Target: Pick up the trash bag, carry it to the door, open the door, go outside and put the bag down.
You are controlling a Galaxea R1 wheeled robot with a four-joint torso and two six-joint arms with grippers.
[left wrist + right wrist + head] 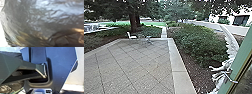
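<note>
Where it wrinkles, the trash bag (41, 18) shines — bluish.

The left wrist view shows the shiny dark plastic of a trash bag (41, 18), very near. Its surface has many small wrinkles, with bluish shine and some brown-orange patches. Beside one edge, there is a very bright area.
</note>
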